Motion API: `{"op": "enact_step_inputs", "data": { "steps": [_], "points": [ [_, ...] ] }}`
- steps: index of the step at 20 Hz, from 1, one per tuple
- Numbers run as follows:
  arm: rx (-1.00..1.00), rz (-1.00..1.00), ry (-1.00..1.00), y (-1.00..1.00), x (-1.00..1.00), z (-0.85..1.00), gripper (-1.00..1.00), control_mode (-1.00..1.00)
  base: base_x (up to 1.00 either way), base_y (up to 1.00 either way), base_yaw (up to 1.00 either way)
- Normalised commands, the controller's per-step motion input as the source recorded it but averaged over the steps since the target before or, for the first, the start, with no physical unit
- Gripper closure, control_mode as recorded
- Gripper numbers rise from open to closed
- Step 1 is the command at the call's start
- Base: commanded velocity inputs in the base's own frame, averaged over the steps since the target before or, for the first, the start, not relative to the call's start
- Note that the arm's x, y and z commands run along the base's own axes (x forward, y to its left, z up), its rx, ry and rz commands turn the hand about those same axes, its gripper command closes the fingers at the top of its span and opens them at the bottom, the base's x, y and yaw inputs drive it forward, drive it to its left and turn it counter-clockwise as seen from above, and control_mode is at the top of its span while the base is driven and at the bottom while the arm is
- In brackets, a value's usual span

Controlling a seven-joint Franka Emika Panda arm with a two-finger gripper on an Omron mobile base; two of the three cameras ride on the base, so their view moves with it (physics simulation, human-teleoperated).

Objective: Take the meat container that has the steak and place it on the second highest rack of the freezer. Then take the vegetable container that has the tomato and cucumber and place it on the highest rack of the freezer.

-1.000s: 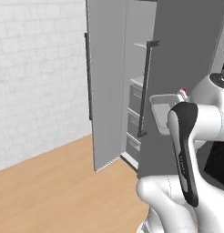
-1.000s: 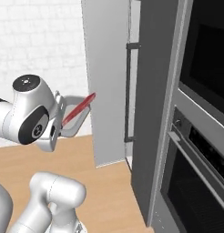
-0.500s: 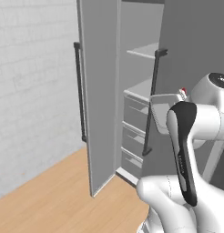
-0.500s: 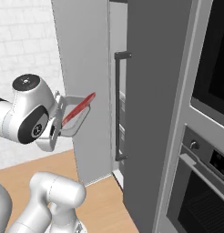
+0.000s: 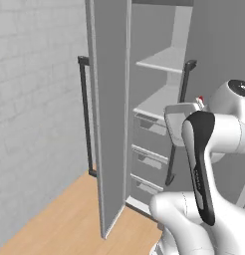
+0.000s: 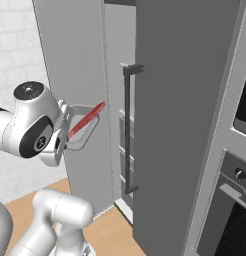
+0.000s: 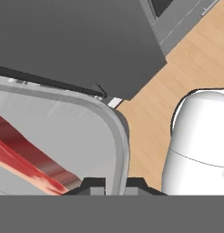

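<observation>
My gripper (image 7: 114,185) is shut on the rim of the meat container (image 7: 117,132), a clear grey-rimmed tray holding the long red steak (image 7: 29,159). In the right base view the container (image 6: 84,136) tilts up away from the hand, the steak (image 6: 86,119) lying along it. The freezer (image 5: 159,129) stands open ahead. Its highest rack (image 5: 164,61) and second highest rack (image 5: 155,102) are bare white shelves. The container (image 5: 178,115) hangs in front of the freezer at about the second rack's height, outside the cabinet. The vegetable container is out of view.
The freezer's open door (image 5: 112,99) with its dark bar handle (image 5: 84,114) stands at the left. Grey drawers (image 5: 149,149) sit below the shelves. A dark closed door (image 6: 180,100) with a handle (image 6: 127,130) stands right of the opening, with an oven (image 6: 235,190) beyond it. The floor is wood.
The base has driven closer to the freezer, so the whole scene has shifted and the cabinet looks larger. The container stays in my grip at the same place.
</observation>
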Motion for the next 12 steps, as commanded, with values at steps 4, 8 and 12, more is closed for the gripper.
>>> {"op": "enact_step_inputs", "data": {
  "steps": [4, 8, 12],
  "points": [
    [0.0, 0.0, 0.0, 0.0, 0.0, 0.0, 1.0, 1.0, 0.31, 0.4, -0.34],
    [0.0, 0.0, 0.0, 0.0, 0.0, 0.0, 1.0, 1.0, 0.33, 0.38, -0.35],
    [0.0, 0.0, 0.0, 0.0, 0.0, 0.0, 1.0, 1.0, 0.34, 0.44, -0.34]
  ]
}}
